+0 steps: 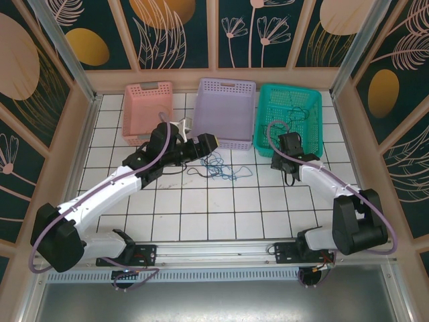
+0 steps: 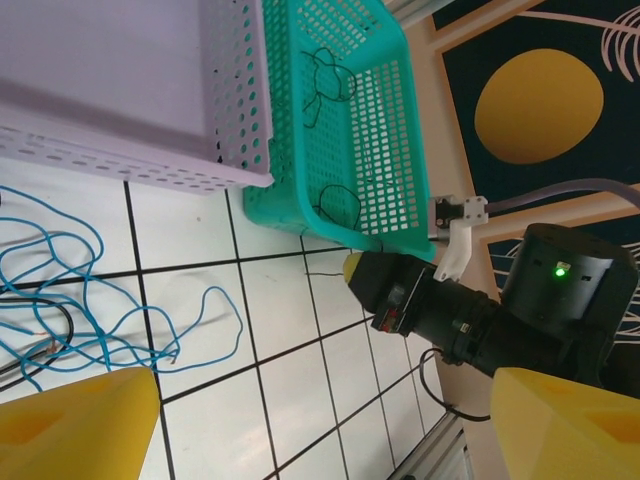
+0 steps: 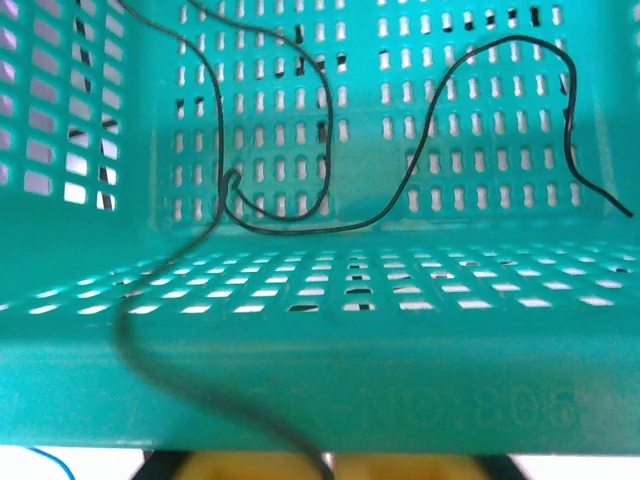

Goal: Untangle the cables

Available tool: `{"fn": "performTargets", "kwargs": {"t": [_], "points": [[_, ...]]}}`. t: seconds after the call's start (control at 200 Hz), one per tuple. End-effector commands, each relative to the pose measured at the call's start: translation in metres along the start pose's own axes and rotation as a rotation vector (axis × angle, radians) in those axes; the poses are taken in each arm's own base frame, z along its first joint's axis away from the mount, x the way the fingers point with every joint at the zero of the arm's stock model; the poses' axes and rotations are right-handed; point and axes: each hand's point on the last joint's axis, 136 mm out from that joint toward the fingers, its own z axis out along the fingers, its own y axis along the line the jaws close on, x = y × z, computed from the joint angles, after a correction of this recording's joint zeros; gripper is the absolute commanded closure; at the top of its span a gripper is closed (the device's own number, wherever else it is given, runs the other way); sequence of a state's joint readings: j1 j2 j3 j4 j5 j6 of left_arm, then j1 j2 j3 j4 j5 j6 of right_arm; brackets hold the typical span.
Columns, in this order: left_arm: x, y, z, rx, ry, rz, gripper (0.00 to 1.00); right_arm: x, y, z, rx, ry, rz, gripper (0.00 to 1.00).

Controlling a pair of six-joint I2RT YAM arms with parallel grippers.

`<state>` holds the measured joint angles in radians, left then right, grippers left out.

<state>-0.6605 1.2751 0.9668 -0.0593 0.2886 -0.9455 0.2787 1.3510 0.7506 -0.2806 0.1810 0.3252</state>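
black cable (image 3: 300, 229) going into the teal basket (image 3: 420, 390), blue cable (image 1: 216, 169) loose on the table (image 1: 201, 215)

the right gripper (image 3: 328, 466) looks clenched on the black cable, which trails up over the teal basket's front rim and loops inside, so that strand seems mostly freed. the blue cable lies in overlapping loops just in front of the purple basket (image 1: 224, 111), and the left gripper (image 1: 209, 143) hangs by it with fingers spread wide, holding nothing. sorting those blue loops appears to be what remains.
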Motion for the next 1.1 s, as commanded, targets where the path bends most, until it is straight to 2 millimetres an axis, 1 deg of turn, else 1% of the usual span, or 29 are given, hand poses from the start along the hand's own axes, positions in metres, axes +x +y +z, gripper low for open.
{"fn": "performTargets", "kwargs": {"t": [0.0,0.055,0.1,0.12,0.21,0.275,0.34,0.41,0.495,0.525,0.53,0.54,0.586,0.671,0.761,0.866,0.926,0.966,1.021,1.081,1.096], "points": [[0.000,-0.009,0.000,0.038,0.001,0.006,0.14,-0.025,0.011,-0.012,-0.034,-0.072,-0.015,1.00],[0.000,-0.008,0.001,0.035,0.002,0.008,0.15,-0.027,0.012,-0.021,-0.046,-0.073,0.001,1.00],[0.000,-0.008,0.001,0.035,0.002,0.007,0.15,-0.031,0.013,-0.031,-0.057,-0.080,0.019,1.00],[0.000,-0.008,0.001,0.034,0.001,0.008,0.15,-0.030,0.012,-0.035,-0.056,-0.074,0.026,1.00],[-0.001,-0.008,0.000,0.034,-0.002,0.008,0.15,-0.038,0.012,-0.058,-0.073,-0.091,0.056,1.00],[-0.001,-0.008,0.001,0.032,-0.004,0.008,0.15,-0.042,0.012,-0.071,-0.084,-0.093,0.073,1.00],[-0.001,-0.008,0.001,0.034,-0.002,0.009,0.15,-0.049,0.015,-0.079,-0.102,-0.092,0.079,1.00],[0.001,-0.007,0.003,0.034,0.006,0.011,0.15,-0.061,0.014,-0.082,-0.094,-0.100,0.079,1.00],[0.002,-0.006,0.006,0.033,0.015,0.009,0.15,-0.080,0.007,-0.074,-0.074,-0.097,0.083,1.00],[0.002,-0.005,0.006,0.032,0.016,0.009,0.15,-0.088,0.002,-0.070,-0.051,-0.098,0.081,1.00],[-0.002,-0.011,0.005,0.044,0.008,0.013,0.15,-0.089,0.001,-0.068,-0.046,-0.096,0.082,1.00],[-0.004,-0.015,0.004,0.052,0.004,0.017,0.15,-0.091,-0.001,-0.066,-0.038,-0.093,0.080,1.00],[-0.006,-0.018,0.004,0.058,0.002,0.020,0.15,-0.103,-0.010,-0.057,-0.005,-0.086,0.083,1.00],[-0.007,-0.019,0.005,0.057,0.000,0.023,0.15,-0.127,-0.024,-0.044,0.026,-0.102,0.104,1.00],[-0.007,-0.018,0.004,0.053,-0.002,0.021,0.16,-0.154,-0.035,-0.036,0.047,-0.133,0.128,1.00],[-0.007,-0.018,0.002,0.049,-0.012,0.016,0.16,-0.176,-0.048,-0.028,0.095,-0.153,0.162,1.00],[-0.007,-0.016,0.000,0.044,-0.017,0.013,0.16,-0.179,-0.054,-0.022,0.126,-0.141,0.171,1.00],[-0.007,-0.015,-0.001,0.041,-0.019,0.011,0.16,-0.174,-0.058,-0.014,0.151,-0.111,0.176,1.00],[-0.006,-0.012,-0.003,0.035,-0.022,0.005,0.16,-0.159,-0.066,-0.001,0.189,-0.056,0.191,1.00],[-0.007,-0.011,-0.005,0.025,-0.030,0.002,0.16,-0.144,-0.072,0.008,0.213,-0.014,0.213,1.00],[-0.007,-0.010,-0.006,0.018,-0.031,0.001,0.16,-0.141,-0.072,0.008,0.212,-0.011,0.216,0.96]]}}
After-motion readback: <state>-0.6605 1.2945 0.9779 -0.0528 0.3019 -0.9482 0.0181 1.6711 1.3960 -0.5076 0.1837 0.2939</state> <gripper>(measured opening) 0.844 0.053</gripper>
